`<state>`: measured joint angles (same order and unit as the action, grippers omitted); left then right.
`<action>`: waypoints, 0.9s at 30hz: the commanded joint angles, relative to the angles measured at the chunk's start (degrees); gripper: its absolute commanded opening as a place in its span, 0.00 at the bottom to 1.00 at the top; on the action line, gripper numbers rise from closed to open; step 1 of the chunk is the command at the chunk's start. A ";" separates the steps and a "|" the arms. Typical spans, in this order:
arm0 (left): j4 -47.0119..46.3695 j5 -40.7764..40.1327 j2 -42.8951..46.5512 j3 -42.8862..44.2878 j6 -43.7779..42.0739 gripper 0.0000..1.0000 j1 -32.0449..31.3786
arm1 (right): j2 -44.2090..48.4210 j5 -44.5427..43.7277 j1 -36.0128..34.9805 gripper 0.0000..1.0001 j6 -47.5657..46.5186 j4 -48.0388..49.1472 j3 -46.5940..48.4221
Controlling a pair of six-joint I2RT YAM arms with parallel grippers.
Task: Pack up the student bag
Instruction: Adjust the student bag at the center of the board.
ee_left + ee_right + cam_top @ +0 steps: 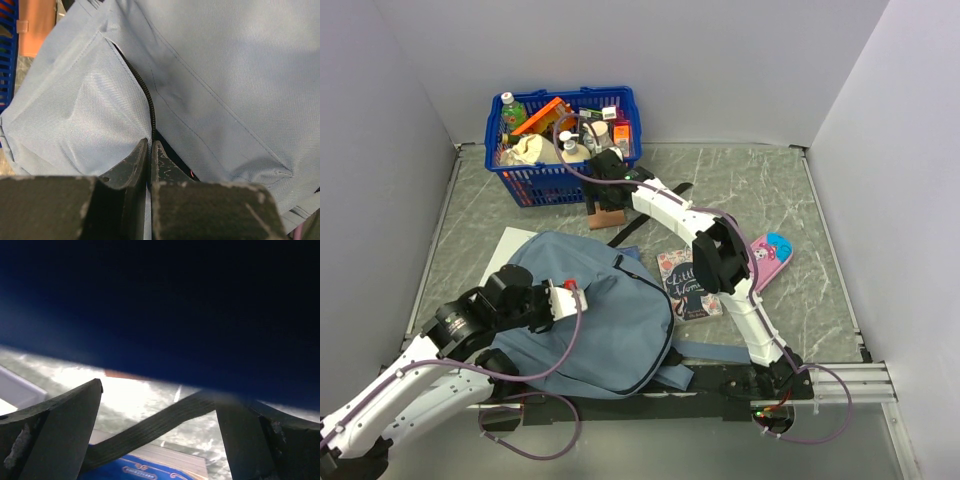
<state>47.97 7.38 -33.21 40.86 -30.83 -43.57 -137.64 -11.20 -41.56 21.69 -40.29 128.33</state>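
Two arms are set on separate jobs. The large soft grey-blue fabric student bag [610,320] is laid flat on the grey marble-look table [770,190], lower centre-left of the top view, w/ a flat white sheet [505,250] part-hidden under its upper-left corner. The L gripper [578,297] is set on the bag's upper face. In the left wrist view its fingers [132,167] are seen pressed together right where the dark zipper line [145,95] ends, so the edge of the opening appears to be pinched, prob. so the mouth can be held up for loading. The R gripper [605,162] is held at the near wall of the blue plastic slatted basket [535,185], upper left of the top view. Its jaws are spread wide apart and nothing is gripped. A black webbing strap [150,430] and a blue printed item are seen lying beyond them, and the basket wall is a dark-blue blur. A pick of the strap seems intended. Not yet packed: a dark paperback book w/ white script [685,283] just right of the bag, and a pink oval pencil case [770,255] further right. The strap could be grasped by the R fingers.
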 commanded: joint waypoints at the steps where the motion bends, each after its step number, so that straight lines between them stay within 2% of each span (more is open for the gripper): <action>1: -0.50 3.35 0.78 2.99 1.47 0.01 0.07 | -0.35 -3.72 -1.58 1.00 -0.86 -5.86 -2.20; 9: -0.07 3.17 1.75 3.08 2.00 0.01 0.15 | -0.70 -6.82 -4.23 0.98 -0.43 -5.33 -6.15; 13: -0.42 2.56 2.45 3.26 2.18 0.01 0.15 | 2.55 -10.58 -7.04 0.96 -1.04 1.69 -16.06; 17: -0.68 2.38 2.45 3.96 2.35 0.01 0.15 | 5.72 -18.49 -10.91 1.00 -4.03 11.63 -23.21; 24: 0.02 2.47 2.45 5.11 2.26 0.01 0.33 | -2.44 -19.64 -9.85 1.00 4.22 1.11 -10.57; 27: -0.07 2.64 2.71 4.67 2.44 0.01 0.33 | -1.41 -22.55 -10.47 1.00 4.77 4.76 -12.21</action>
<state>49.25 7.79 -31.31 43.00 -29.26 -43.29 -138.17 -30.13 -51.31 23.38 -34.92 115.70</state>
